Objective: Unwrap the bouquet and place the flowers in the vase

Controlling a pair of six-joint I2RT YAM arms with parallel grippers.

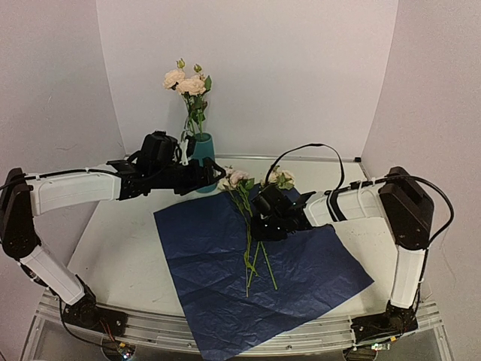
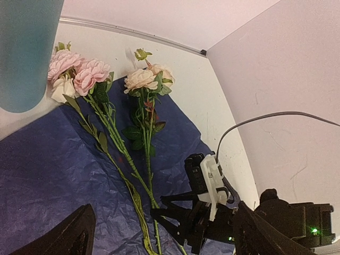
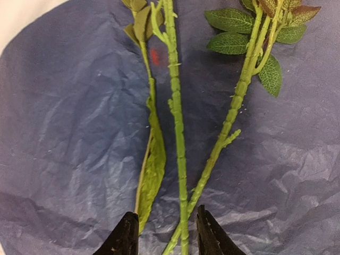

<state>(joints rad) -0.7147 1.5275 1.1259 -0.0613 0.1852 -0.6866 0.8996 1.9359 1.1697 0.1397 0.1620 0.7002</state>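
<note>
Unwrapping done, filling under way: blue sheet (image 1: pixel 203 259) lies flat from the middle of the table (image 1: pixel 120 248) to its near edge, some blooms (image 1: pixel 186 81) stand in the vase (image 1: pixel 204 145) at the far edge; right gripper (image 3: pixel 166 215), jaws part-open astride the stems (image 3: pixel 178 133) of loose flowers (image 1: pixel 239 180) mid-sheet, must next pinch and lift; left gripper (image 1: pixel 213 173) gapes empty beside the vase; pale walls (image 1: pixel 301 75) close round.

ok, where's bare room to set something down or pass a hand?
Free: table left of the paper, and the paper's near end below the loose flowers. Crowded: around the vase and blooms, where left gripper and right gripper sit.
</note>
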